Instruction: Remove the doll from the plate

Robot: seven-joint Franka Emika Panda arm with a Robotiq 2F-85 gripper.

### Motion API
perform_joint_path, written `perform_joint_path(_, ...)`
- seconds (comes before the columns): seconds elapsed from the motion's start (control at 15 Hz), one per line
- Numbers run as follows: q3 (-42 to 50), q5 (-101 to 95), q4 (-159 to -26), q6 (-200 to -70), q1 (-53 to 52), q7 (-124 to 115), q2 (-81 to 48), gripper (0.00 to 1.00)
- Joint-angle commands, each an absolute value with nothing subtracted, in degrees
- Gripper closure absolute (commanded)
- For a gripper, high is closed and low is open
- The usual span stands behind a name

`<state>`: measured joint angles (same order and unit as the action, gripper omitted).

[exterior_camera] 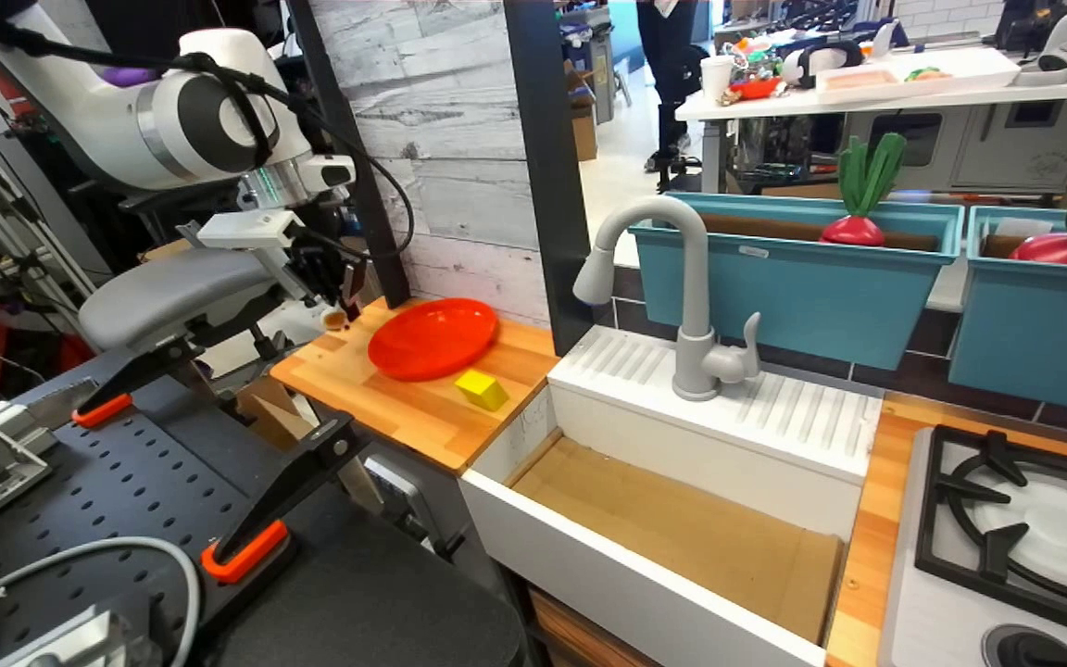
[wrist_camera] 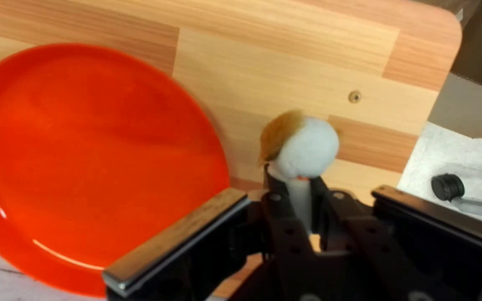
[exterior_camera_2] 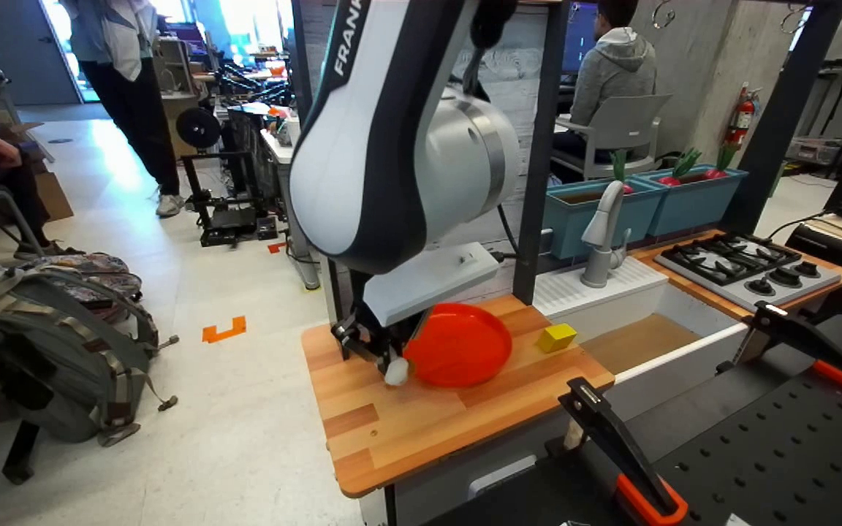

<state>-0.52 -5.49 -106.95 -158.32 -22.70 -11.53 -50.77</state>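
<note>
The doll [wrist_camera: 308,146] has a round whitish head with some brown hair and a pale narrow body. My gripper [wrist_camera: 295,179] is shut on its body, with the head beyond the fingertips. The doll also shows below the gripper in both exterior views [exterior_camera: 335,320] [exterior_camera_2: 396,371]. The red-orange plate [wrist_camera: 98,159] lies on the tan wooden board beside the doll, with nothing seen on it; both exterior views show it too [exterior_camera: 433,339] [exterior_camera_2: 459,345]. The doll is outside the plate's rim, over the board; I cannot tell whether it touches the board.
A yellow block [exterior_camera: 482,390] sits on the wooden board [exterior_camera_2: 421,431] near the sink [exterior_camera: 645,593]. A whitewashed wall panel [exterior_camera: 441,120] and dark posts stand behind the plate. A black clamp with an orange handle [exterior_camera_2: 615,446] stands at the board's front side.
</note>
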Motion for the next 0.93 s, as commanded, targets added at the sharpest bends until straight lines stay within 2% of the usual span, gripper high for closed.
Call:
perform_joint_path(0.0,-0.9,-6.3,-104.7,-155.8,-22.4,-9.6,-54.0,0.96)
perform_joint_path(0.07,-0.7,-6.5,-104.2,-154.8,-22.5,-9.3,-54.7,0.60)
perform_joint_path(0.13,-0.6,-6.7,-104.0,-153.3,-22.7,-9.0,-55.0,0.59)
perform_joint_path(0.2,-0.4,-7.1,-103.8,-152.6,-22.9,-8.7,-55.1,0.54)
perform_joint_path(0.67,-2.0,-8.7,-108.4,-152.2,-23.2,-6.4,-47.9,0.03)
perform_joint_path(0.8,-3.2,-9.6,-111.8,-152.3,-22.6,-4.6,-43.2,0.00)
perform_joint_path(0.87,-2.7,-8.5,-106.5,-152.8,-22.6,-6.4,-49.3,0.04)
